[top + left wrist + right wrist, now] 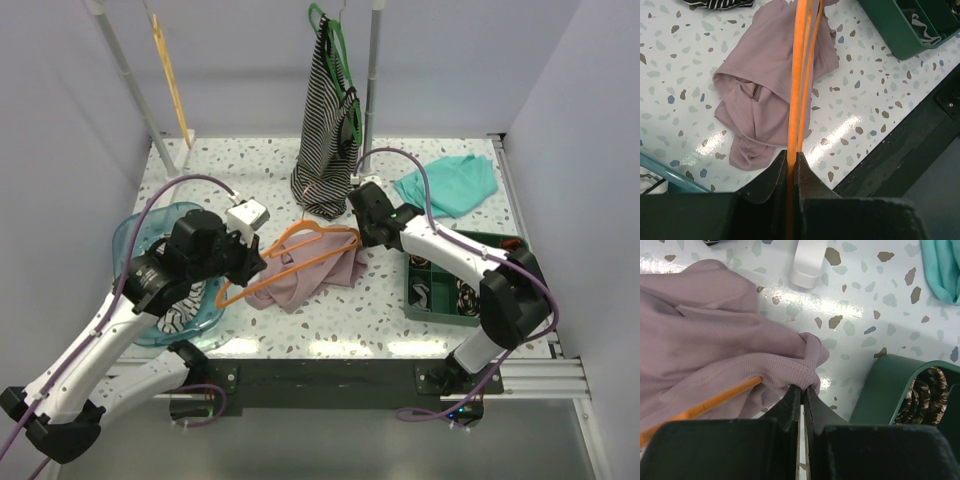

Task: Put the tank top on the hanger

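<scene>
Left arm: angled from near-left base toward centre, wrist raised
Left gripper (792, 156): fingers pinched tight on the hanger (802, 75)
Right arm: elbow near-right, forearm reaching left and far
Right gripper (803, 389): fingers clamped on the tank top (715, 340) hem

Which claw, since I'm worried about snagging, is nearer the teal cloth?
Right. The right claw, pinching the tank top, is close to the teal cloth; the left claw, gripping the hanger, is farther away.

Speckled terrazzo table (250, 170): pink tank top (310, 280) mid-table. Right of it, green compartment tray (412, 290); behind-right, teal cloth (450, 185); left, clear blue basin (130, 235).
</scene>
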`<state>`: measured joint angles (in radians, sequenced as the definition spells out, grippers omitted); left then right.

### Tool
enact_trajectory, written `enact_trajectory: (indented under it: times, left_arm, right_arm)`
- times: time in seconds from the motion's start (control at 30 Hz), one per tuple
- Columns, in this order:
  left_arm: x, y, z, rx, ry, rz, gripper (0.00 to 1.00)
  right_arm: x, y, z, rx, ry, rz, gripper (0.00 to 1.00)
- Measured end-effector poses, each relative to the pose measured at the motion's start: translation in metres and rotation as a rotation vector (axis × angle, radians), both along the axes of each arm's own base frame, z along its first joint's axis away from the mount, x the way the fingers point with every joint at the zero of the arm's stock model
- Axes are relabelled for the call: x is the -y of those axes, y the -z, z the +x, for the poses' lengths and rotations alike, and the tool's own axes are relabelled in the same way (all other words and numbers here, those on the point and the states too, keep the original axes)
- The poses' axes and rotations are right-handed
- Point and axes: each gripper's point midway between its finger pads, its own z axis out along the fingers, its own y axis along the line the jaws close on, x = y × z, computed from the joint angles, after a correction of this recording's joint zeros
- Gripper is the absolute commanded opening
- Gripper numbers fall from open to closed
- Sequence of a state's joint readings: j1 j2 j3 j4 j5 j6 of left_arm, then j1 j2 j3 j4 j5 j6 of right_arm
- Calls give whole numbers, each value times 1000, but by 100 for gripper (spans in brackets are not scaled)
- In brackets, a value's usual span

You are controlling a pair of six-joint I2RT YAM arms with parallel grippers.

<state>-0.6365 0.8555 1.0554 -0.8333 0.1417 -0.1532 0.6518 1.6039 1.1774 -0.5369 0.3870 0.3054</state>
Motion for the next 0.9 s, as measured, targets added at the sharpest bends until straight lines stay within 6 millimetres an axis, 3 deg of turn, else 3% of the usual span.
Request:
enact_trajectory:
  times: [0.57,0.9]
  left_arm:
    - [0,-1,0,6,7,2,0]
    - [3,-1,-3,0,33,-6,0]
  right_arm:
    - [11,2,2,14,18,-100,0]
    - [-1,-1,0,-2,-16,-57,0]
